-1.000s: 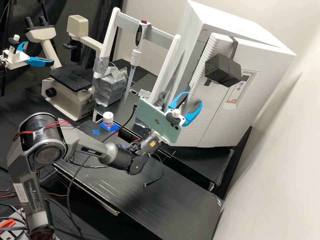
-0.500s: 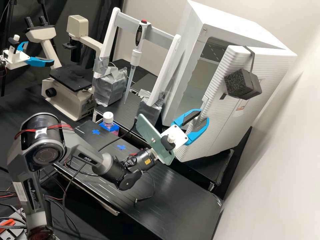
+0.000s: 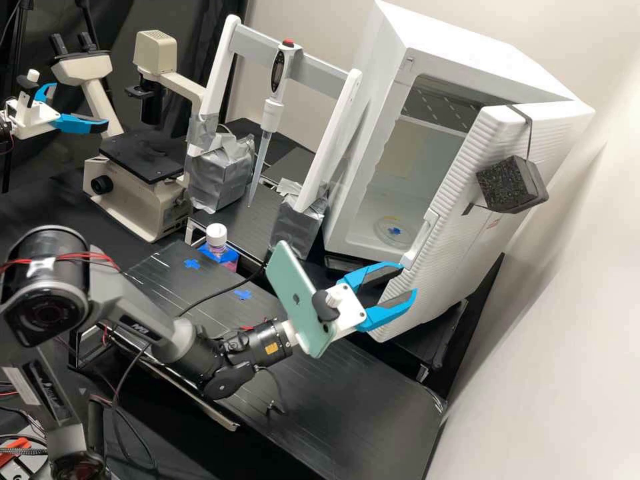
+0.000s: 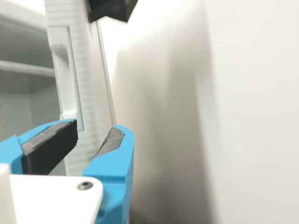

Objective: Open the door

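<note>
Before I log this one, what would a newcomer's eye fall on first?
Probably the big white cabinet at the high view's right, its ribbed door standing open, with a black foam block strapped near the door's top. Next, the open, blue-fingered gripper by the door's lower edge, and the mint-green phone mounted behind its fingers.

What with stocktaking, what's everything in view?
Bench: 1, black, beneath.
Cabinet: 1, white, rear right.
Door: 1, white, open on cabinet.
Foam block: 1, black, strapped to door.
Dish: 1, clear, in cabinet.
Stand: 1, white-grey, left of cabinet.
Pipette: 1, white, on stand.
Microscope: 1, beige, rear left.
Bottle: 1, pinkish, near stand.
Crosses: 3, blue, bench and dish.
Phone: 1, green, near centre.
Arm: 1, dark grey, lower left.
Claw: 1, white-blue, at door's edge.
Second claw: 1, white-blue, far left.
</note>
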Action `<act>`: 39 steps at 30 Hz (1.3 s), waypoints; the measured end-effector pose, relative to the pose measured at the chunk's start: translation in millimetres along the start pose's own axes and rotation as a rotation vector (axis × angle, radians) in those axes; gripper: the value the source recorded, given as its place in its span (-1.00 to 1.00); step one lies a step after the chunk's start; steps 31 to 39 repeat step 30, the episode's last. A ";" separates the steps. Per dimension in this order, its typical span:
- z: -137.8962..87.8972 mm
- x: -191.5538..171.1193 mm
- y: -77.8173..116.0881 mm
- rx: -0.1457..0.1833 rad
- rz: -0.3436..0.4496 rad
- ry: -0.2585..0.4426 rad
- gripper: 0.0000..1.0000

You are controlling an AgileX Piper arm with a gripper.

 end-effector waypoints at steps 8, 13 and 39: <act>-41.2 -50.7 9.3 0.092 -0.035 0.160 1.00; -68.7 -73.6 -19.4 0.135 -0.216 0.325 1.00; -81.0 -92.5 -77.9 0.143 -0.395 0.345 1.00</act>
